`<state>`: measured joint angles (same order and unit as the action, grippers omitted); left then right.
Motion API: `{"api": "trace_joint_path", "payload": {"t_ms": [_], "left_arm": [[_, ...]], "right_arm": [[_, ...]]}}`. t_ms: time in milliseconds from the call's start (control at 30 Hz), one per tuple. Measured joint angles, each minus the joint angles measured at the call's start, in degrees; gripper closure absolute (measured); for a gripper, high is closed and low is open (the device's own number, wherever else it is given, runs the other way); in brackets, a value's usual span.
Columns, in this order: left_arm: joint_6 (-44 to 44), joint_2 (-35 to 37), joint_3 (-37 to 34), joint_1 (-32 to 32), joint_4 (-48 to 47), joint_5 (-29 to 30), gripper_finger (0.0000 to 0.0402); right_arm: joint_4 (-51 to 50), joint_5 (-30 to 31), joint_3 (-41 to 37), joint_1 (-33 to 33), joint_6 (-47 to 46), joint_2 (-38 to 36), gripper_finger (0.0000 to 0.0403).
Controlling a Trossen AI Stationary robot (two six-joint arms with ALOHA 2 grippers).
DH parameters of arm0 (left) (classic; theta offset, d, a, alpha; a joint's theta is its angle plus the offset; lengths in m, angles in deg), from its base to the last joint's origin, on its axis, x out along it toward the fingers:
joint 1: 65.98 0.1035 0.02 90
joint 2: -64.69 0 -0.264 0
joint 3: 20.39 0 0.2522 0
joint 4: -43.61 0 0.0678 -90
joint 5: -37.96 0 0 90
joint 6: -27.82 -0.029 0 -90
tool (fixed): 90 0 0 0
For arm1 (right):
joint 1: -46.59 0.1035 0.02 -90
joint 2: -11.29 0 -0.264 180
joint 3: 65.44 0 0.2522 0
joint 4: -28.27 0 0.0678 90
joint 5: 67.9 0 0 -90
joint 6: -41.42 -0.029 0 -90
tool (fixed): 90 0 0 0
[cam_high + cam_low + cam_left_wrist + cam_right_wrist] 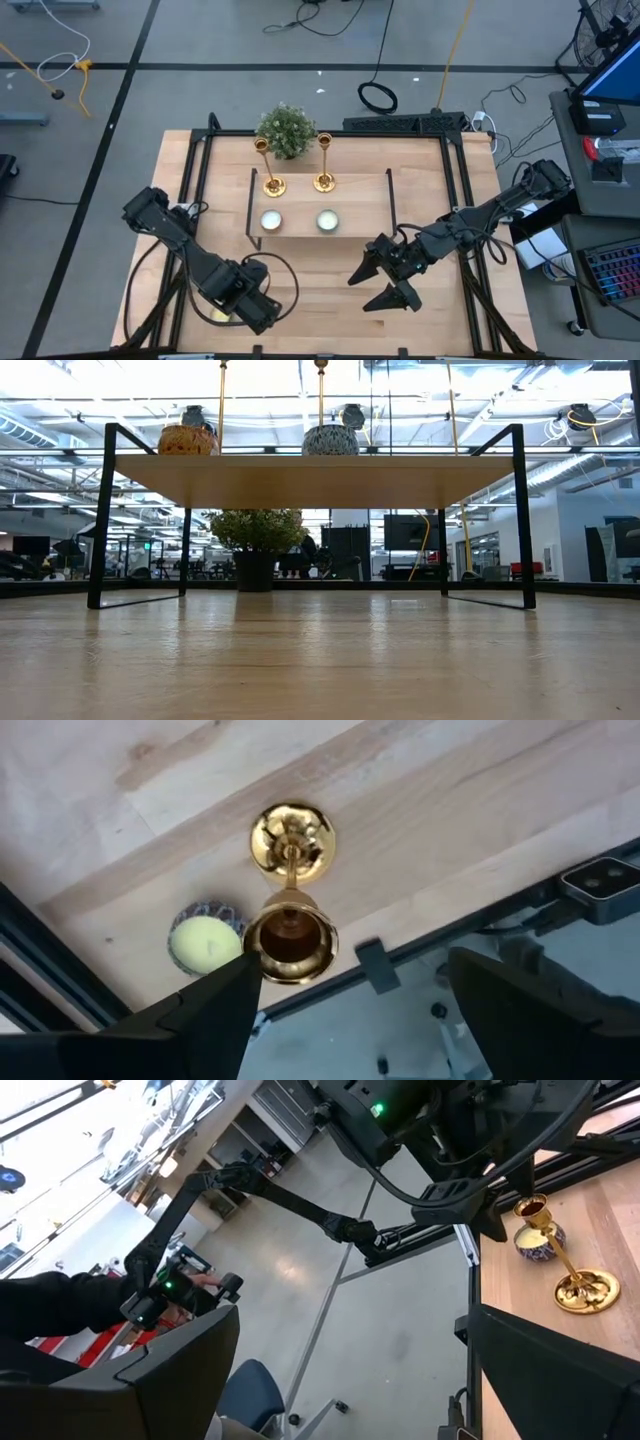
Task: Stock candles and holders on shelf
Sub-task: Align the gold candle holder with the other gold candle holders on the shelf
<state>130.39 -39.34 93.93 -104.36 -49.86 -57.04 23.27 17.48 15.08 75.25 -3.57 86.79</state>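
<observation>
The light-wood shelf bears two gold holders and two candles. A third gold holder stands on its round base on the tabletop near the near left edge. A pale greenish candle sits beside it. My left gripper hangs open above them, with the holder's cup close to one finger. In the high view that arm covers the holder and part of the candle. My right gripper is open and empty, in front of the shelf's right part. My left gripper is open over the third holder. Its cup rim lies right beside one fingertip, and I cannot tell whether they touch. The holder stands upright on the table.
A small green bushy plant stands behind the shelf. A black frame runs along the table's sides. The table's near edge is close to the third holder. A person shows beyond the table in the right wrist view.
</observation>
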Motion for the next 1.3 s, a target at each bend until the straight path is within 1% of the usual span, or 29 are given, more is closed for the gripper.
{"api": "trace_joint_path", "payload": {"t_ms": [133,600,733,867,1067,1300], "left_arm": [[0.20,0.00,0.00,0.15,-1.75,0.13,0.0080],[0.24,0.00,-0.03,-0.19,-2.91,0.10,0.0080],[0.23,0.02,-1.76,-0.23,-2.49,-0.98,0.0080],[0.51,-0.02,-4.25,-0.27,0.54,-1.46,0.0080],[1.49,0.00,-4.31,-0.36,0.23,-0.70,0.0080],[1.54,0.00,-4.31,-0.38,-0.65,-1.82,0.0080]], "right_arm": [[0.00,-0.06,0.00,0.00,-0.66,0.00,0.0014],[-0.01,-0.05,0.00,0.00,-0.76,0.00,0.0014],[-0.02,-0.01,0.00,0.00,-0.68,0.00,0.0014],[-0.02,0.09,-0.01,0.28,-0.66,0.00,0.0014],[-0.02,0.29,-0.01,0.71,-0.63,0.00,0.0014],[-0.02,0.30,0.00,0.72,-0.63,0.00,0.0014]]}}
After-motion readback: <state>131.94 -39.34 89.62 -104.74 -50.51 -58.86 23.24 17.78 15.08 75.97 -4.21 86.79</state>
